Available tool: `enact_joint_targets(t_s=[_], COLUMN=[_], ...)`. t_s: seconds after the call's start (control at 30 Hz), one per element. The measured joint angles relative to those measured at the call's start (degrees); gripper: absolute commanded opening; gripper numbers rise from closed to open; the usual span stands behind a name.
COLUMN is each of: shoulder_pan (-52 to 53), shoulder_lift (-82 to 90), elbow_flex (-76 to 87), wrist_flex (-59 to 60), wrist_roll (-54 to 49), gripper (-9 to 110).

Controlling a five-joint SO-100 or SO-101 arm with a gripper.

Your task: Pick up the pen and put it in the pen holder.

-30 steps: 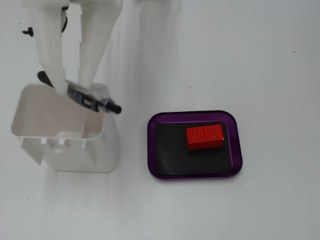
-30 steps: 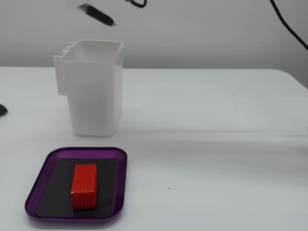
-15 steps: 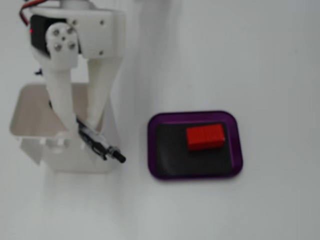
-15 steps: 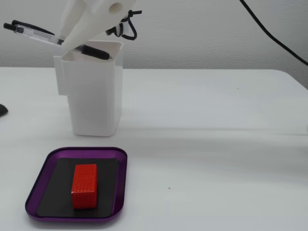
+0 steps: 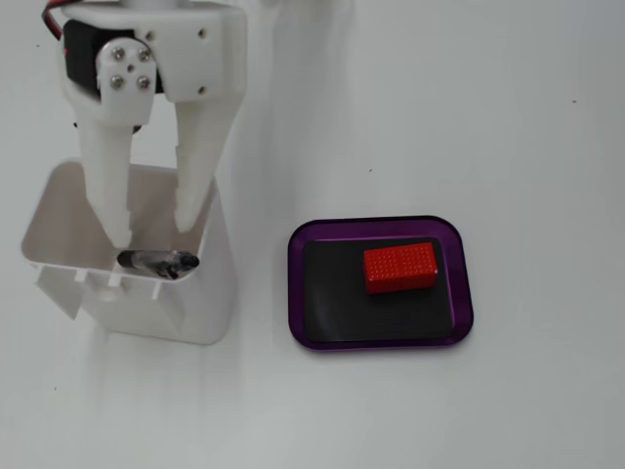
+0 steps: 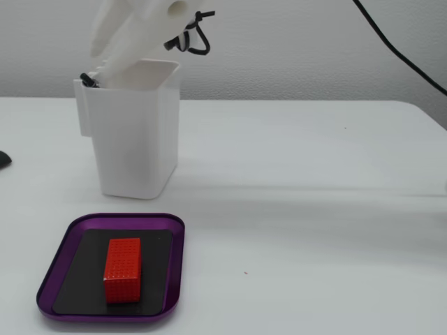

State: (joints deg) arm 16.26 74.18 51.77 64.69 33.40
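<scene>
1. The gripper [image 5: 153,230] is spread above the holder [image 5: 210,293], gripping nothing.
2. The pen [image 5: 156,263] lies inside the holder, against its ribbed rim.
3. Risk, as I judge it: a finger [image 5: 190,200] reaching below the rim could catch it on lifting and tip the holder.

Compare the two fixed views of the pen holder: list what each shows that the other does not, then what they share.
Only in a fixed view is the pen holder's inside seen: the pen lies near the ribbed rim, by the tips of the open tool. Only in a fixed view appear the back wall and a dark object at the left edge. Both show the purple tray holding the red block.
</scene>
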Motion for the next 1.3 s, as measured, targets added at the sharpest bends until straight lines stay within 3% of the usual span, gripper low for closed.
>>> enact_joint_targets(t_s=[0.3, 0.47, 0.73, 1.13, 1.3], shoulder_pan=[-1.5, -3.0, -3.3, -3.2, -2.7], shoulder_lift=[14.9, 28.0, 55.1, 102.6, 117.8], elbow_flex=[-11.3, -5.2, 33.8, 101.3, 117.0], wrist_flex=[25.3, 31.8, 31.2, 3.8, 2.8], wrist_roll=[-24.0, -32.0, -35.8, -35.8, -35.8], gripper=[11, 11, 12, 11, 11])
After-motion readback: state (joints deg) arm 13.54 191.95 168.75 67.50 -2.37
